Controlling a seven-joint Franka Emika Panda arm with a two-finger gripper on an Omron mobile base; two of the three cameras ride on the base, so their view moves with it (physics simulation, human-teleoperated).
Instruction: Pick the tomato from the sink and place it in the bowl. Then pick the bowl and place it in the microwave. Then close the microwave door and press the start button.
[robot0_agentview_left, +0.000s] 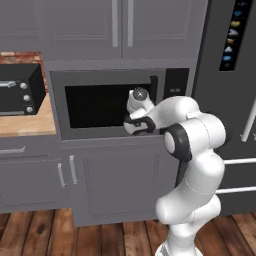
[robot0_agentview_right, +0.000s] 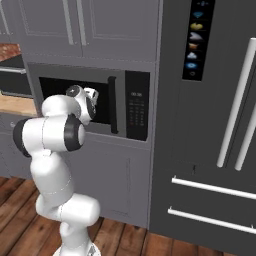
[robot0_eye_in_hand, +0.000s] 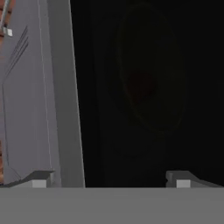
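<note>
In the grey kitchen wall, the microwave door (robot0_agentview_right: 75, 102) looks shut. The end effector (robot0_eye_in_hand: 111, 177), fingers spread and empty, faces its window; the keypad (robot0_agentview_right: 136, 106) lies toward the frame's right.

Grey microwave door (robot0_agentview_left: 107, 105) shut, dark window

Grey cabinet wall, upper doors (robot0_agentview_left: 85, 25) with pale vertical handles. Lower cabinet doors (robot0_agentview_left: 120, 182) beneath, same grey. Wooden countertop (robot0_agentview_left: 25, 122) at left, black toaster oven (robot0_agentview_left: 20, 90) with knobs on it, red brick backsplash (robot0_agentview_left: 20, 57) behind. Dark grey fridge (robot0_agentview_right: 210, 125) at right, long pale handles, column of small icons near top. Floor (robot0_agentview_left: 45, 232) reddish-brown wood planks. Light even, soft.
</note>
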